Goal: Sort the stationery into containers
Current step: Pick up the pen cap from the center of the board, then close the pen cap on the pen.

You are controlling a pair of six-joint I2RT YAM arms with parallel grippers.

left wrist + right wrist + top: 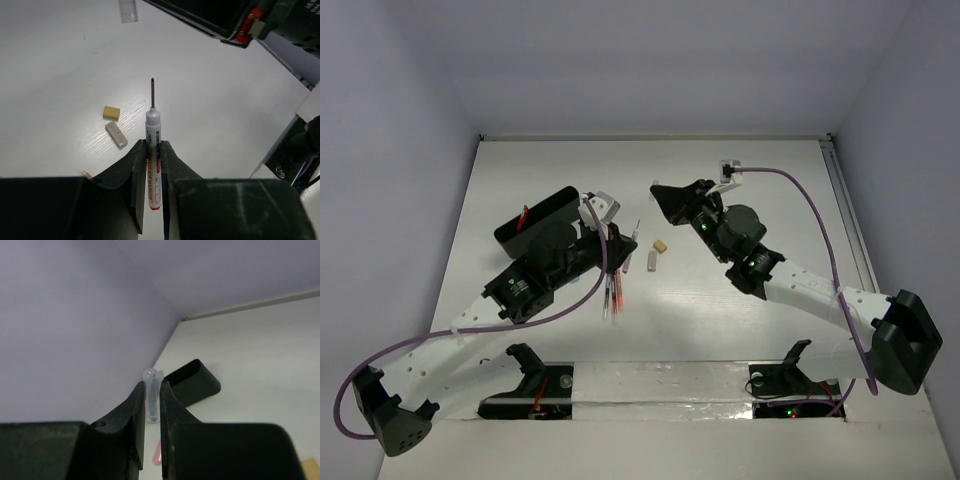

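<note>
Top view: seeing a long black box [535,215] at the left of the worktop [720,330], something red poking from its opening, rest of contents impossible to make out. Just right of it, left tool [620,242], with a few red and dark pens [612,290] lying on the near side of it. Beige eraser [660,244] and white block [651,261] lying close together between the two tools. Right tool [665,200] further back. Left wrist: left tool [153,150] clenched on a white marker [153,122] with red print and a thin red tip. Eraser and block on the worktop to its left, right tool at top right. Right wrist: right tool [151,390] gripping a clear cap. Black box beyond it, interior not visible. Blurred pink piece [157,455] below.
</note>
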